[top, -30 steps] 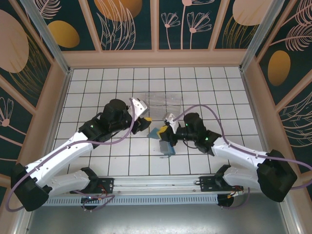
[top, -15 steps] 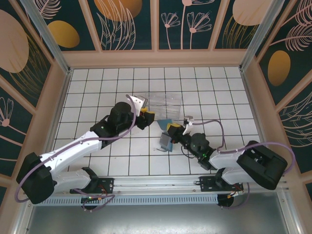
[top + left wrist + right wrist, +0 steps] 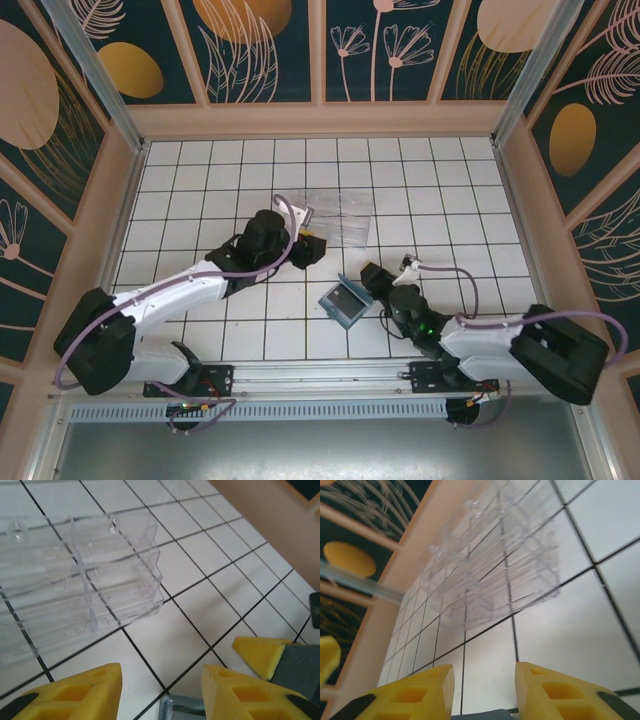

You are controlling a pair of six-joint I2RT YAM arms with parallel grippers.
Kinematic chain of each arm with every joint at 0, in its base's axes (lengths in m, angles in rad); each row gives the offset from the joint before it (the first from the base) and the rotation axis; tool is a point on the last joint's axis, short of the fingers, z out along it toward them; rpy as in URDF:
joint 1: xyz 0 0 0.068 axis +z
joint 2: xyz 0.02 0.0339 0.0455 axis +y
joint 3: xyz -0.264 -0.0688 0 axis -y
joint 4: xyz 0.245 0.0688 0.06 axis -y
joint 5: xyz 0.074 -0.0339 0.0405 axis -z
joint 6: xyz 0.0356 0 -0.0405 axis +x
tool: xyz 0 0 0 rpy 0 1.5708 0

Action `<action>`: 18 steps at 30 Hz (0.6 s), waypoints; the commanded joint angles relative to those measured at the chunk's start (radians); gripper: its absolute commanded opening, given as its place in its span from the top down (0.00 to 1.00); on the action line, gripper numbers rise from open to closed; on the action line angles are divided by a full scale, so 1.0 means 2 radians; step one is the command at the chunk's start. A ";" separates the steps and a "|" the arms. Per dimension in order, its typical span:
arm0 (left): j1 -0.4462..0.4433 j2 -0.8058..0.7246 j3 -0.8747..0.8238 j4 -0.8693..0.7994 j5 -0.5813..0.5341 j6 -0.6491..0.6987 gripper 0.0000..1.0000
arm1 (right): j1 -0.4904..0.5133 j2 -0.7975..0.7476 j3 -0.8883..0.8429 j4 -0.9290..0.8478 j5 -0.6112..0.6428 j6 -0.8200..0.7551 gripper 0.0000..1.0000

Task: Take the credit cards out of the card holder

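The card holder [image 3: 343, 303] lies open on the tiled desk [image 3: 200, 180], a little right of centre and toward the near edge, teal outside and blue-grey within. The right hand [image 3: 366, 279] sits at the holder's far right corner, fingers parted and gripping nothing; whether it touches the holder I cannot tell. The left hand [image 3: 311, 249] hangs just far-left of the holder, also partly open and empty. It is between the holder and the clear plastic tray [image 3: 338, 215], which stands farther back.
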 commanded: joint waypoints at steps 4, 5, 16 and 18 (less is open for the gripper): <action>-0.007 0.028 0.015 -0.026 0.037 -0.029 0.57 | -0.007 -0.103 0.033 -0.288 0.062 0.081 0.57; -0.011 0.033 0.018 -0.038 0.031 -0.028 0.57 | -0.011 -0.111 0.037 -0.293 0.055 0.059 0.57; -0.052 0.100 0.028 -0.072 0.016 -0.087 0.65 | -0.138 -0.087 0.143 -0.366 -0.259 -0.266 0.50; -0.051 0.112 0.026 -0.045 0.043 -0.101 0.66 | -0.138 -0.078 0.166 -0.389 -0.299 -0.297 0.47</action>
